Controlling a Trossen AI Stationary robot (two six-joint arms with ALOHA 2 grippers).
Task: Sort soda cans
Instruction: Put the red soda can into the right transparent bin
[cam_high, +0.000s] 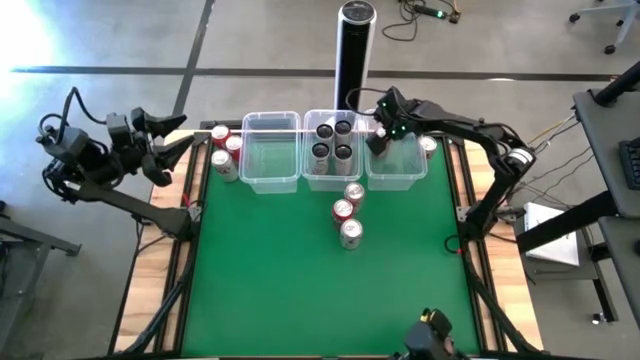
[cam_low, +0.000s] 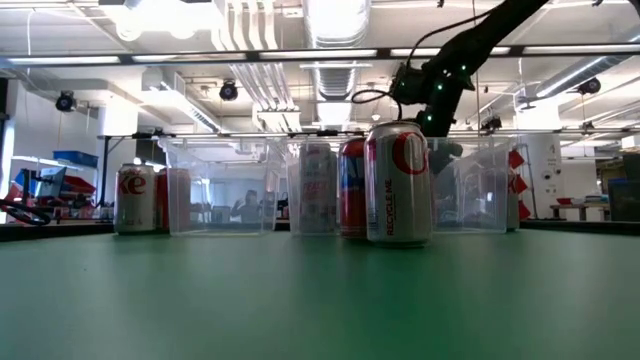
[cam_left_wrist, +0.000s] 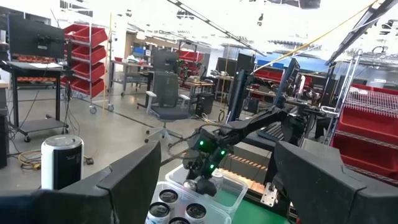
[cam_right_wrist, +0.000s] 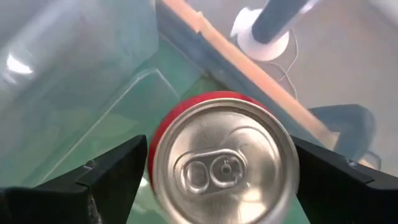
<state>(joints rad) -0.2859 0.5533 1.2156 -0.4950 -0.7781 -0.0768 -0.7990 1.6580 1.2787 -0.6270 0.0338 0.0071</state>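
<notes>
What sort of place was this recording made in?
Most likely a robotics lab or workshop. Beyond the green table stand shelves of red storage bins, rolling office chairs and workbenches on a bare concrete floor, with exposed ducts overhead. The right gripper holds a red can over a clear bin.

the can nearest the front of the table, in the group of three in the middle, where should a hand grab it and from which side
Grip the front can across its round side wall, coming straight down from above. It stands upright with its top up, and its only close neighbour, the red can, sits just behind it toward the bins. So place the fingers on its left and right sides, where the green mat is bare.
</notes>
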